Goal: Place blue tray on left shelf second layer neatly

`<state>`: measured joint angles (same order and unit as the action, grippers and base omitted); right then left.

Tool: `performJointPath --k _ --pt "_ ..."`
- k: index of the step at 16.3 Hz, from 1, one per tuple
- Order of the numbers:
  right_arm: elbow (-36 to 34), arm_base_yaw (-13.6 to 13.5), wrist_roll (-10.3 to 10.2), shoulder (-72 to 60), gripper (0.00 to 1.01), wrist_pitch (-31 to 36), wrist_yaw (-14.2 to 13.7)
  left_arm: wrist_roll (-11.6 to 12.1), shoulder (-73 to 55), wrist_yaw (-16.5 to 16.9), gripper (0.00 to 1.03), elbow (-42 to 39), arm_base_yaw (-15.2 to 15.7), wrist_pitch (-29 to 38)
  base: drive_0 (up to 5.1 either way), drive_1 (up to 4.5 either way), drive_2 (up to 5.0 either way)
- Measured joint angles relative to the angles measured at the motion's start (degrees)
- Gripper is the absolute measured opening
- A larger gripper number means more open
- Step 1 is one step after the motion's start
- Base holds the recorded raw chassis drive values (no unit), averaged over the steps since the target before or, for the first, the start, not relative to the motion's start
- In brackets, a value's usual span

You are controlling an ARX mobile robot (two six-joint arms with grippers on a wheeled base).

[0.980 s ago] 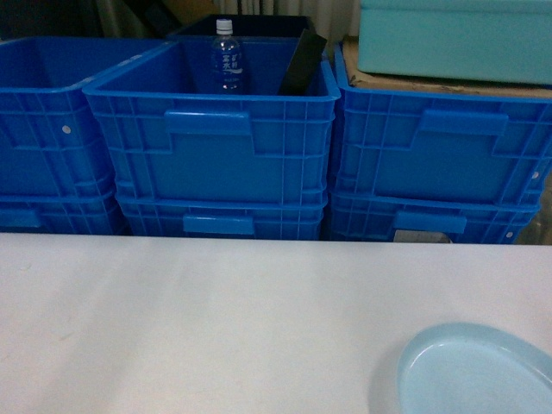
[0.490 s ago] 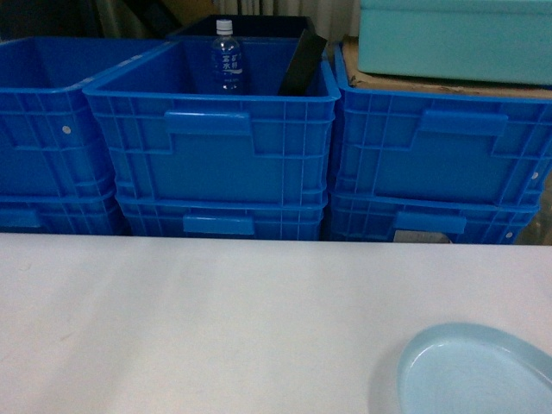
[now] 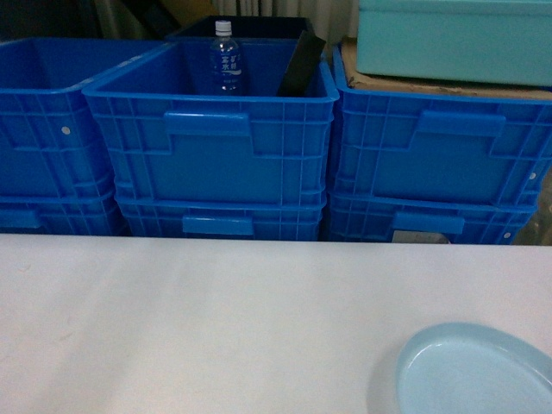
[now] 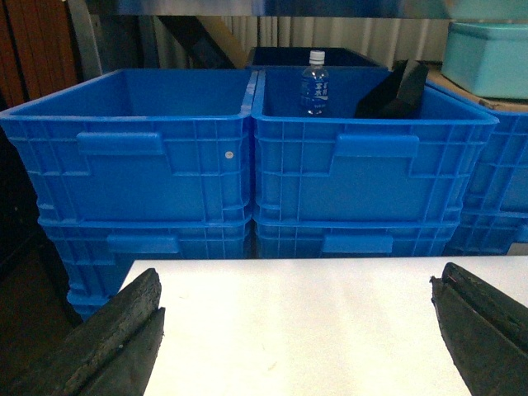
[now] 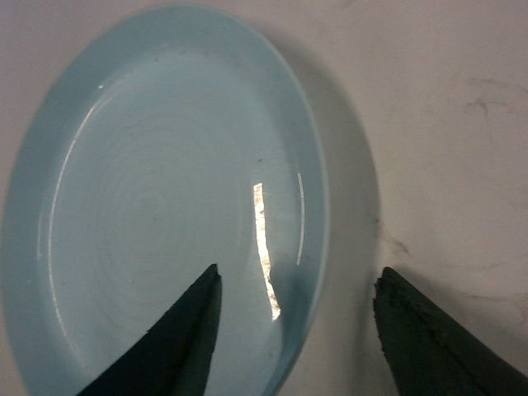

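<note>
Right gripper point(image 5: 297, 330) hovering partly closed over the blue tray's point(image 3: 473, 371) rim at the lower right of the head view.

The blue tray is lying flat on the white bench point(image 3: 216, 319), one right finger over its basin, the other over bare bench beyond the rim; contact cannot be told. The left gripper point(image 4: 297, 330) is hanging with its fingers wide apart, holding nothing, above the bench. Stacked dark-blue crates point(image 3: 211, 155) are standing behind the bench; the middle one is holding a water bottle point(image 3: 226, 59). A turquoise box point(image 3: 453, 39) is sitting at upper right.

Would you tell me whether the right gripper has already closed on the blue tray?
No, the right gripper is still closing, its fingers straddling the blue tray rim.
</note>
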<state>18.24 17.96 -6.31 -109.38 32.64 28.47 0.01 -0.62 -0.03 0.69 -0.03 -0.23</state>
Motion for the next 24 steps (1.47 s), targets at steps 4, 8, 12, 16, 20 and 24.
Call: performJointPath --k 4,8,12,16,20,24 --pt "0.4 -1.7 -0.6 -1.5 0.36 1.5 -2.3 0.0 0.0 0.0 0.98 0.0 0.0 0.0 0.0 0.00 0.0" --pt "1.5 -7.0 -2.3 -1.1 0.65 1.7 -4.6 0.0 0.0 0.0 0.98 0.0 0.0 0.0 0.0 0.00 0.0" --pt "2.5 -12.3 -7.3 -2.7 0.33 3.5 -9.2 0.0 0.0 0.0 0.98 0.0 0.0 0.0 0.0 0.00 0.0" --pt "1.9 -11.8 -9.1 -4.5 0.02 6.4 -9.0 0.0 0.0 0.0 0.98 0.0 0.0 0.0 0.0 0.00 0.0" --pt "1.3 -12.4 -12.3 3.8 0.02 -3.5 -4.4 0.0 0.0 0.0 0.98 0.0 0.0 0.0 0.0 0.00 0.0" --pt "14.2 -18.4 -8.3 29.5 0.02 -18.6 -9.0 0.0 0.0 0.0 0.98 0.0 0.0 0.0 0.0 0.00 0.0"
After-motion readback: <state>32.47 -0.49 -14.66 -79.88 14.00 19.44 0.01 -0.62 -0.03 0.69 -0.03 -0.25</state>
